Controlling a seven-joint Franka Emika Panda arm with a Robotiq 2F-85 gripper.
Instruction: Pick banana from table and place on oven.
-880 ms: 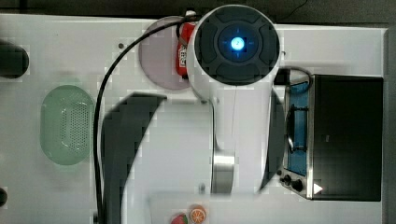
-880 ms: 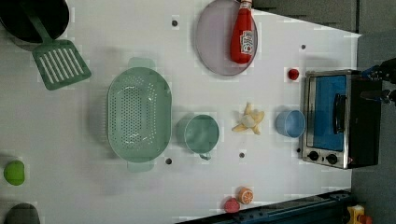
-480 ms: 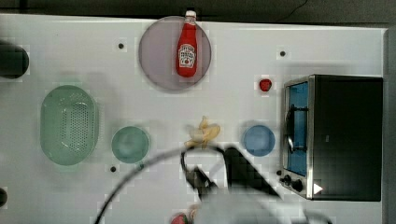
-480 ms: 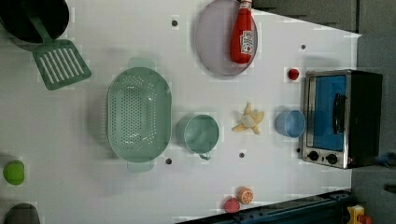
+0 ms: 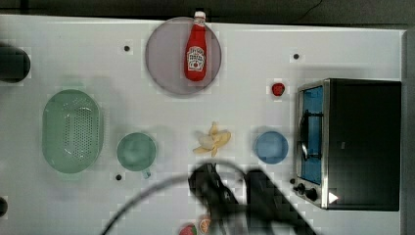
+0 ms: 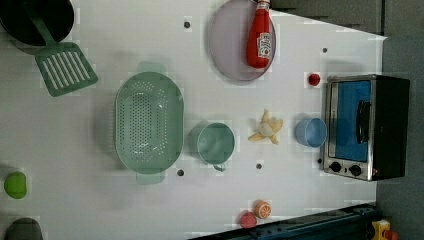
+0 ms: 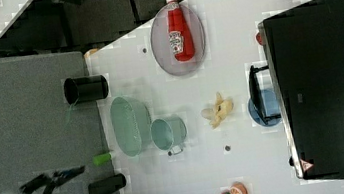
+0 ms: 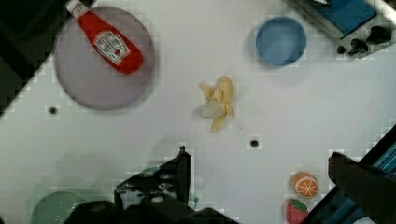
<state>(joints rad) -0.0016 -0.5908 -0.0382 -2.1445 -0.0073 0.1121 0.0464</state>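
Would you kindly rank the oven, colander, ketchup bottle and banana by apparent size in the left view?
1. Oven
2. Colander, close behind the oven
3. Ketchup bottle
4. Banana
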